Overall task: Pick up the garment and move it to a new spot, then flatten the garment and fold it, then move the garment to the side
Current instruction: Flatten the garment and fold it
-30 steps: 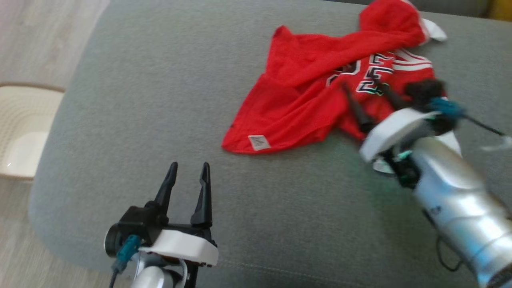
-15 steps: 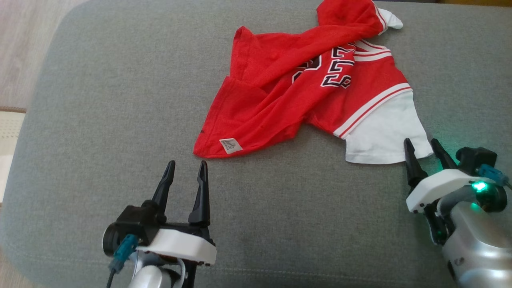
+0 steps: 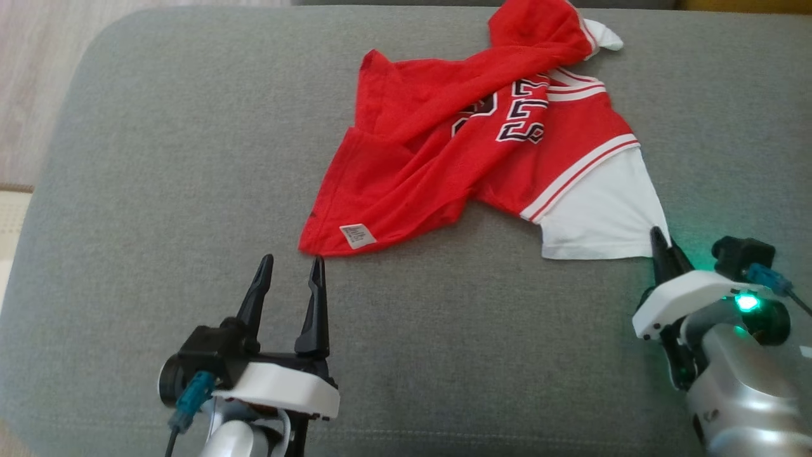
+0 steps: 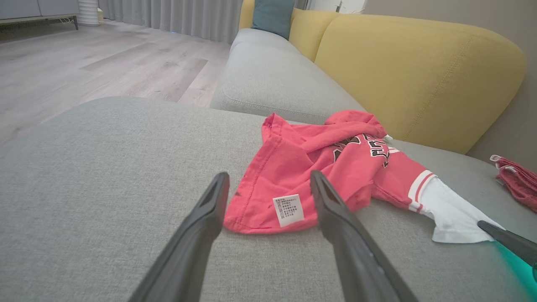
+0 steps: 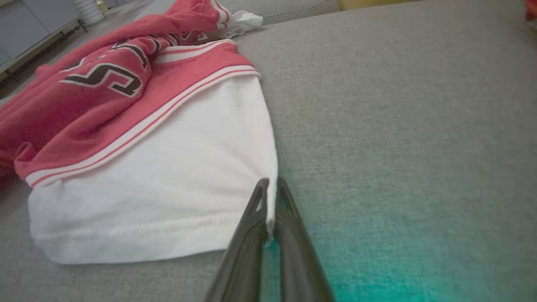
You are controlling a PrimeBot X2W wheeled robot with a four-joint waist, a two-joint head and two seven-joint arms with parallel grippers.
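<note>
A red garment (image 3: 444, 158) with dark-and-white lettering and white sleeves lies crumpled on the grey sofa cushion (image 3: 158, 158). My right gripper (image 3: 660, 236) is at the near right corner of the white sleeve (image 5: 147, 167). In the right wrist view the right gripper (image 5: 269, 181) is shut, pinching the sleeve's corner edge between its fingers. My left gripper (image 3: 290, 260) stands open just short of the red hem with the white label (image 3: 357, 235). In the left wrist view the left gripper (image 4: 269, 176) frames that label (image 4: 288, 209) without touching the garment (image 4: 302, 167).
The yellow sofa backrest (image 4: 411, 71) rises behind the garment. Another reddish cloth (image 4: 518, 182) lies at the far right of the cushion. Wooden floor (image 3: 38, 76) lies beyond the cushion's left edge. A second grey cushion (image 4: 272, 79) adjoins the far side.
The head camera has shifted. My right arm drew back from over the garment to its near right corner, and the right gripper closed on the white sleeve's corner. The left gripper stays open.
</note>
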